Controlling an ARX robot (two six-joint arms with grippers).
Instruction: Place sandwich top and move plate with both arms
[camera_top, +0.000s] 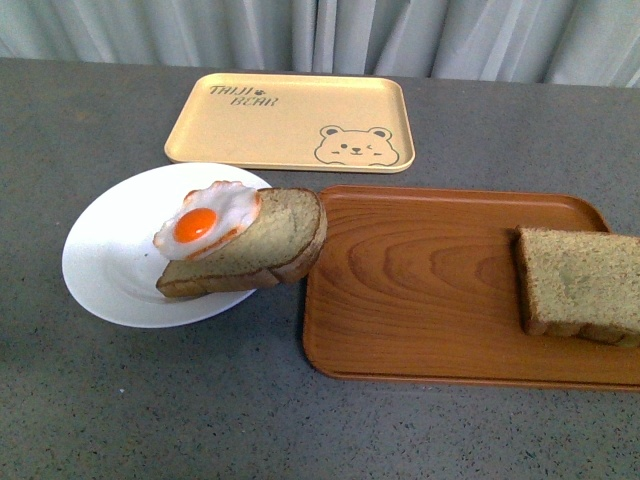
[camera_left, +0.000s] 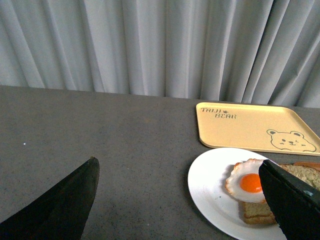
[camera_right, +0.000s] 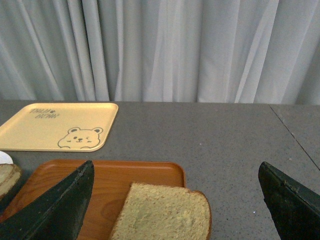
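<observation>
Yellow tray (camera_top: 290, 120) is carrying a bear print and lettering: "BEAR" readable, first word looking like "TAIJI". Sandwich top (camera_top: 580, 285) is lying at the wooden tray's (camera_top: 420, 300) right end, running off-frame. Plate (camera_top: 105, 265) is sitting just left of that tray, egg slice (camera_top: 250, 245) overhanging its rim. Left pincer (camera_left: 177, 162) and right pincer (camera_right: 176, 164) are gaping wide, holding nothing. Bare desk (camera_top: 200, 420) is showing nearest the robot.

Front view clips the sandwich top (camera_top: 578, 283) and wooden tray (camera_top: 420, 290) at its right edge; I've got a left gripper (camera_left: 178, 161) finger (camera_left: 292, 200) hiding part of the egg slice (camera_left: 252, 210).
</observation>
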